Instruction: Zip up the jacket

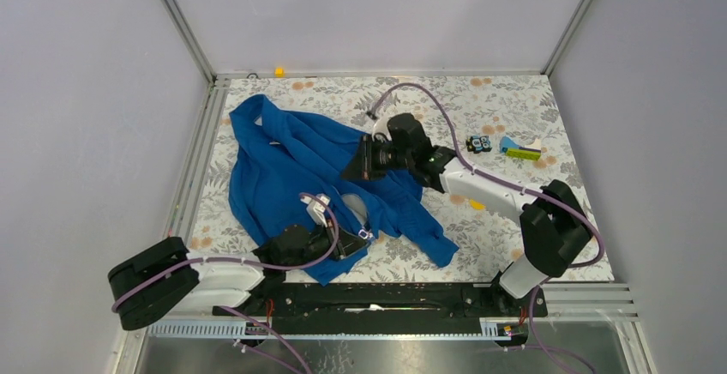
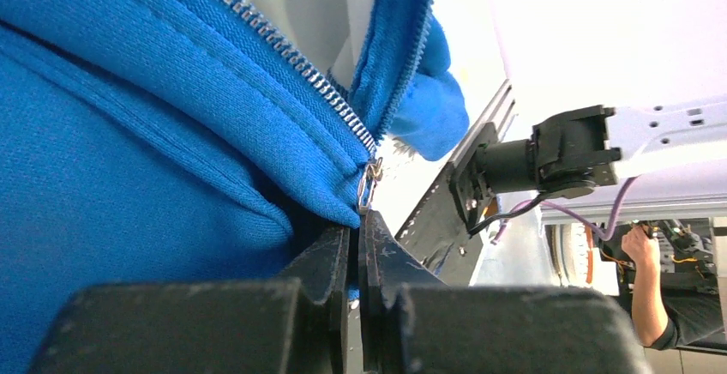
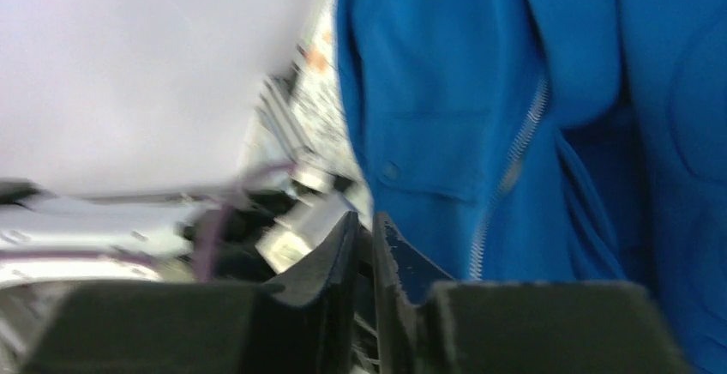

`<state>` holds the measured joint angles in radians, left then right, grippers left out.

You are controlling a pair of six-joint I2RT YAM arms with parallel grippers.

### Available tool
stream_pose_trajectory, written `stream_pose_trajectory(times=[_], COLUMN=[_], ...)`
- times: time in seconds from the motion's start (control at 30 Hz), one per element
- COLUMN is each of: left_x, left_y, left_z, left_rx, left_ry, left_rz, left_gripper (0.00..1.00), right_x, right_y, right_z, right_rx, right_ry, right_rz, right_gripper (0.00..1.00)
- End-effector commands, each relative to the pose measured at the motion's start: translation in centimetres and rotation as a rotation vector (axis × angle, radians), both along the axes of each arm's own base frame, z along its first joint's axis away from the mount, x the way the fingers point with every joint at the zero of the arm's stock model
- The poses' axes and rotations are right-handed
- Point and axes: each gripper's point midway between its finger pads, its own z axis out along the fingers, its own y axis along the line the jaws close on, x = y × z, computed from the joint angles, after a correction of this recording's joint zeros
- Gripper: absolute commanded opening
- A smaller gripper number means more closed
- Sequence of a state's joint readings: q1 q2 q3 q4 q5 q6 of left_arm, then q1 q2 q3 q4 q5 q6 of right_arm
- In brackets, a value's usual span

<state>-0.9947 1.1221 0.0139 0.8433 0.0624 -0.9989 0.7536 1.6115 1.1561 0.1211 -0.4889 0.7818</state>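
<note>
**On the desk's left half: jacket unzipped, slider down by the hem**

Across the left half of the floral desk [image 1: 514,99] I see the jacket [image 1: 283,159] lying crumpled. Its collar end points to the far left corner, and one sleeve trails toward the near right. Near the bottom hem the front edges part and show white lining.

At that near hem sits my left hand [image 2: 357,222]. From its wrist camera the two fingers are pressed together right under the hem corner. A sliver of blue shows in the seam between them, so it looks to be pinching the jacket's bottom edge. Just above the fingertips the small silvery pull [image 2: 370,183] hangs from the slider. From there the zipper [image 2: 283,52] teeth climb up and to the left along one edge, and the other blue edge splits away from them above the slider.

Further right, over the jacket's upper part, is my right hand [image 3: 365,220]. Its wrist view is smeared. The fingers stand almost together with a thin dark slit between them, and I see nothing in that slit. I cannot tell whether the hand is fully closed or cracked open. Blue fabric and a pale line of zipper teeth lie just beyond its tips.

On the desk's far right, well apart from the jacket, lie a small dark block [image 1: 478,143] and, beside it, a blue and yellow-green piece [image 1: 521,151].
</note>
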Motion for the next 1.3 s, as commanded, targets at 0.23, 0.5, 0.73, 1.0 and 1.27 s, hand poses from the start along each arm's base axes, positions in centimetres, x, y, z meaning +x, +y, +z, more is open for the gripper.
stream_pose_trajectory(times=[0.23, 0.5, 0.73, 1.0, 1.27], left_x=[-1.4, -1.5, -1.6, -1.8, -1.8], left_y=[1.3, 1.4, 1.5, 1.4, 1.4], left_z=[0.8, 1.6, 1.5, 2.0, 2.1], left_rx=[-0.034, -0.032, -0.012, -0.032, -0.030], left_ry=[-0.121, -0.161, -0.181, -0.203, -0.215], left_rz=[-0.050, -0.065, -0.079, -0.094, -0.098], left_gripper=[0.00, 0.00, 0.00, 0.00, 0.00], right_x=[-7.8, -10.0, -10.6, -11.7, -12.3], right_y=[-6.3, -7.9, -6.2, -5.4, -5.0], right_z=[-1.8, -2.9, -2.6, -3.8, -4.6], right_rx=[-0.086, -0.081, -0.025, 0.056, 0.103], right_ry=[-0.683, -1.341, -1.347, -1.217, -1.161], right_rz=[0.346, 0.690, 0.958, 1.091, 1.127], right_gripper=[0.47, 0.56, 0.56, 0.59, 0.53])
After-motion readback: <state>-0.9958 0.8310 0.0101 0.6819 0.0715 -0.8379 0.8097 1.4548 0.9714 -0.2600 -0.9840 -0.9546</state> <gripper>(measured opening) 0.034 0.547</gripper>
